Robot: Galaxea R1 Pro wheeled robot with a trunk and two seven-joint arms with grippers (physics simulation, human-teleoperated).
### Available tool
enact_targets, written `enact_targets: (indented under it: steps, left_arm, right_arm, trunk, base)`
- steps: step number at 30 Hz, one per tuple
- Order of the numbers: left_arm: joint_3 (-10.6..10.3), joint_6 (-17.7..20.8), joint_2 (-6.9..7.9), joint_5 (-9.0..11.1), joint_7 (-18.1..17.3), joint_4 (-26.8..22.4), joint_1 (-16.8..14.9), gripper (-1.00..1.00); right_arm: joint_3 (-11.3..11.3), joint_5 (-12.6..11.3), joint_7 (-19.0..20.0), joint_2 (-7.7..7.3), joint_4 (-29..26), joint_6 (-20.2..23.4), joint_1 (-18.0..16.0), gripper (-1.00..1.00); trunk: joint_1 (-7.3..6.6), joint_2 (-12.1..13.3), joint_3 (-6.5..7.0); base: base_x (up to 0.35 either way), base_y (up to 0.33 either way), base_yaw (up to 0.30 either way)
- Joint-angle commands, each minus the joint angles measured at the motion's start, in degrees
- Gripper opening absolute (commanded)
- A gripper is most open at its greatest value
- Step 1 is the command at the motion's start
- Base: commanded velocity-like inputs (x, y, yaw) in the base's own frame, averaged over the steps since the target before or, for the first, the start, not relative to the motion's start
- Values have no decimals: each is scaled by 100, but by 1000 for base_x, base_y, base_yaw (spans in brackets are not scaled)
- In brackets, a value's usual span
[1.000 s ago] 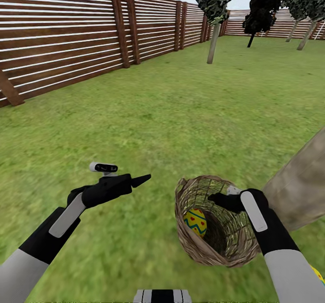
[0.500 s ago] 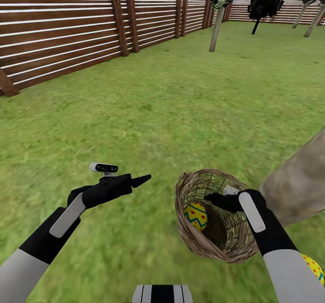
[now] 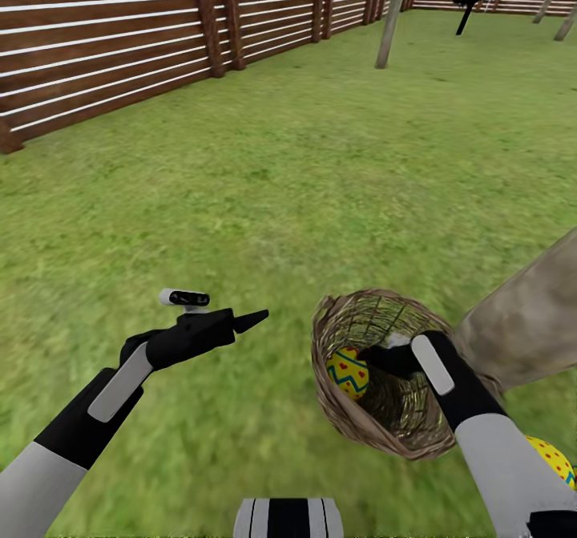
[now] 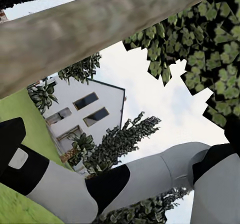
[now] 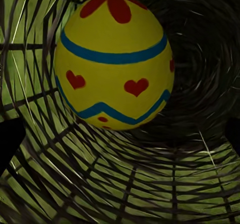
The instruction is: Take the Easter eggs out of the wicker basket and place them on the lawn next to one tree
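Since a second ago the head camera has tipped downward, so the fence [image 3: 104,49] and far trees sit higher in the head view, and the right gripper [image 3: 377,356] has pushed a little deeper into the wicker basket [image 3: 385,426]. That basket lies tipped on the lawn [image 3: 280,185] with its mouth facing the robot, just beside the thick pale trunk of the tree [image 3: 529,321]. One Easter egg [image 3: 347,372] rests inside against the basket's left wall, close to the right gripper's tip. In the right wrist view this egg [image 5: 114,59] looms between two dark finger edges at the sides of the picture, so the jaws seem spread, with nothing pinched between them; the wicker weave [image 5: 125,184] surrounds it. A second egg [image 3: 553,462] lies on the grass behind the right forearm, outside the basket and near the trunk. The left gripper [image 3: 252,319] hovers over bare grass well apart from the basket, its fingers spread open. From the left wrist camera the trunk [image 4: 100,24], leafy crown [image 4: 210,44] and a white house [image 4: 90,114] appear beyond the robot's right arm.
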Motion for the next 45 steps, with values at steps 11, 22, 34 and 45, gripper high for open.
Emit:
enact_targets:
  steps: [11,22,34,45]
  left_arm:
    - [-15,45,8,54,3,0,-5,100]
    - [-15,53,-10,48,3,-5,-5,100]
    - [-15,53,-21,47,3,-4,-5,100]
    - [-15,53,-21,39,3,-2,-5,100]
  right_arm:
    - [308,-2,830,-9,-8,-52,-79,100]
    - [358,772,873,-8,-196,-324,-244,100]
    - [358,811,873,-17,-285,-363,-246,100]
    - [358,811,880,-26,-364,-635,-246,100]
  trunk:
    - [27,-17,-248]
    - [55,-31,-492]
    - [86,-48,-758]
    - [115,-62,-1002]
  base:
    - [0,0,0]
    - [0,0,0]
    - [0,0,0]
    - [0,0,0]
